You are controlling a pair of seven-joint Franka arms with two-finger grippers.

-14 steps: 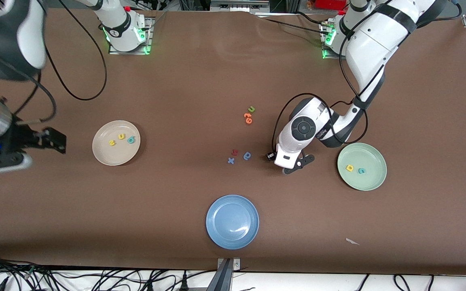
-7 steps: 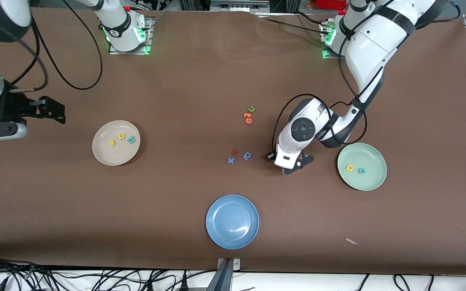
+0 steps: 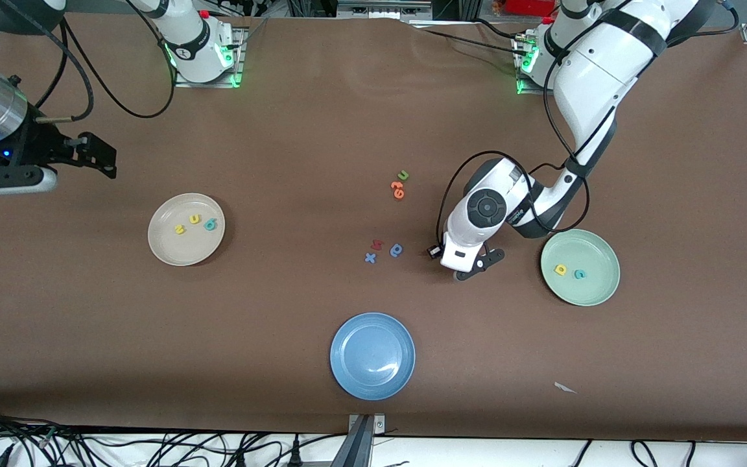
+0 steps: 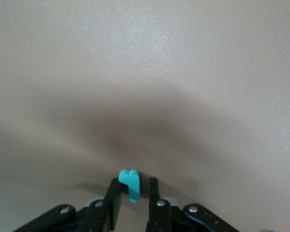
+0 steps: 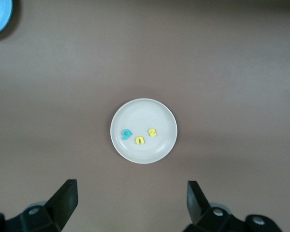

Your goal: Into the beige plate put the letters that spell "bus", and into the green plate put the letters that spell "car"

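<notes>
Closing on the teal "r" (image 4: pixel 131 183), my left pincer (image 4: pixel 134 195) sits low on the bench (image 3: pixel 296 130), jaws narrow around its stem, at nine o'clock of the green plate (image 3: pixel 597 292). Foam feels light, squashy; grip gently mid-stem. My right pincer (image 5: pixel 131 195) waits wide over the beige plate (image 5: pixel 159 150).

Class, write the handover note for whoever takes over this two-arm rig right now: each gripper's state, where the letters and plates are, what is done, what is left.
Left gripper: low at the table beside the green plate, fingers on either side of the teal r; grip not confirmed.
Right gripper: open, empty, waiting high above the beige plate.
Done: teal b, yellow u and yellow s lie in the beige plate. Yellow a and teal c lie in the green plate.
Left: lift the r and set it in the green plate.
</notes>
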